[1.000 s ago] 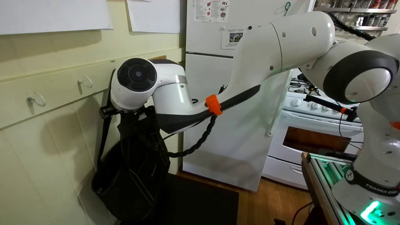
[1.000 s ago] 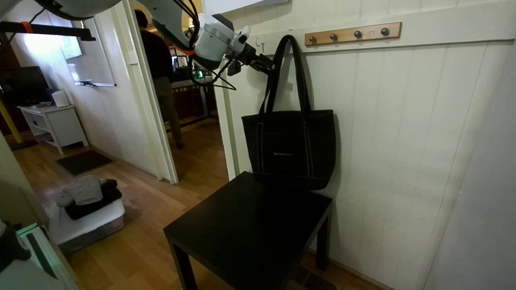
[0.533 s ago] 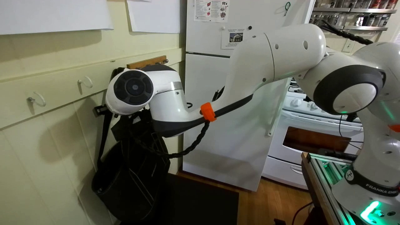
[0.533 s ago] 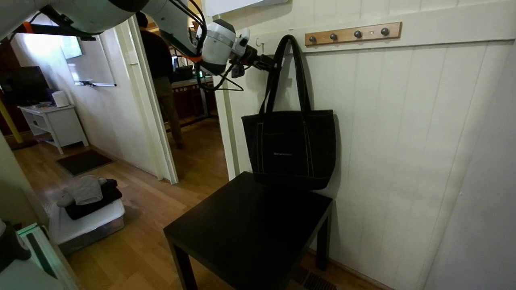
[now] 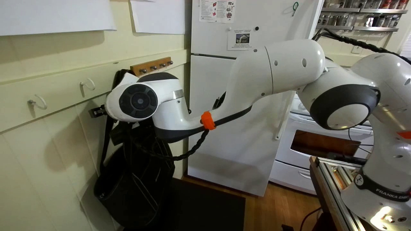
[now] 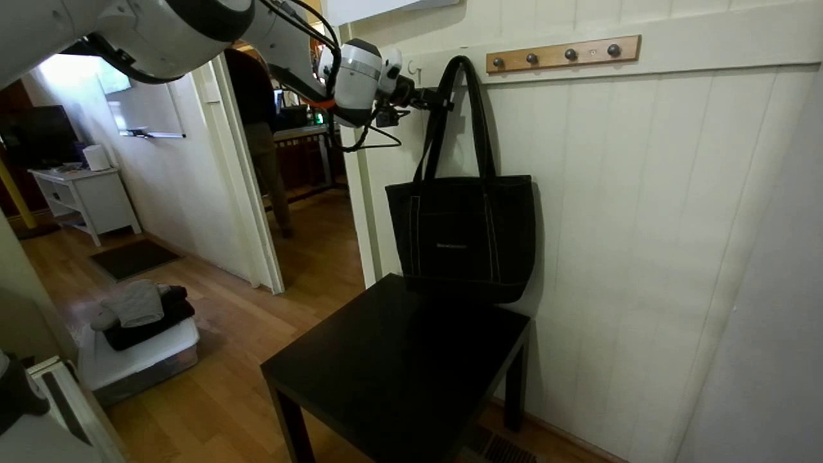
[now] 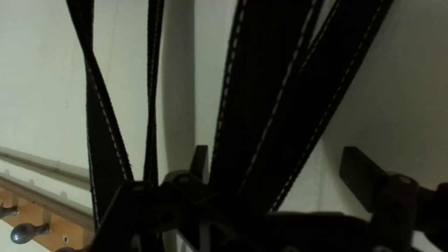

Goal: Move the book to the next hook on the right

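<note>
The bag is a black tote; it also shows in an exterior view (image 5: 135, 189). It hangs against the wall by long straps, looped over a hook hidden under their top, between a white hook (image 6: 415, 69) and the wooden knob rack (image 6: 563, 54). My gripper (image 7: 278, 155) is open in the wrist view. Two overlapping straps (image 7: 266, 87) pass between its fingers, closer to the left finger, with a gap to the right one. The gripper (image 6: 445, 101) is at the left straps, below their top. In an exterior view one fingertip (image 5: 97, 111) shows; the arm hides the rest.
White hooks (image 5: 88, 85) (image 5: 39, 102) stick out of the wall rail. The wooden rack (image 5: 152, 65) has several metal knobs. A black table (image 6: 398, 366) stands under the bag. The fridge (image 5: 218, 134) stands beside the wall. A person (image 6: 254, 116) stands beyond the doorway.
The arm has come down and forward. The gripper has levelled and moved farther over the straps toward the wall. The bag has not visibly moved. The base light has turned from green to whitish.
</note>
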Action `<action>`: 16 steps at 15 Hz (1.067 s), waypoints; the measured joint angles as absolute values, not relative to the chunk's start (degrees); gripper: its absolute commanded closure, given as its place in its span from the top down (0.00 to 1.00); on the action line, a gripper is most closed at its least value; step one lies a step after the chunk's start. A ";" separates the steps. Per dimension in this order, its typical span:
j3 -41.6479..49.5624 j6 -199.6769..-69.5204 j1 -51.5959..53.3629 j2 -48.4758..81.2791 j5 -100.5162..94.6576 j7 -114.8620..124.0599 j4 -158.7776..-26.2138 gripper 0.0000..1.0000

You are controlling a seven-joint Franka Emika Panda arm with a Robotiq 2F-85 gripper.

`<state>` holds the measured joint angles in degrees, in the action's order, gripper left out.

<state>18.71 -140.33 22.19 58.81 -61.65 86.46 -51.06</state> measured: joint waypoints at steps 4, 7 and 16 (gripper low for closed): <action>19.41 -141.36 22.32 60.73 -61.80 87.10 -48.49 0.35; 20.20 -141.36 22.29 61.72 -61.80 87.63 -47.12 0.12; 22.18 -141.57 23.54 61.54 -61.80 92.62 -46.69 0.02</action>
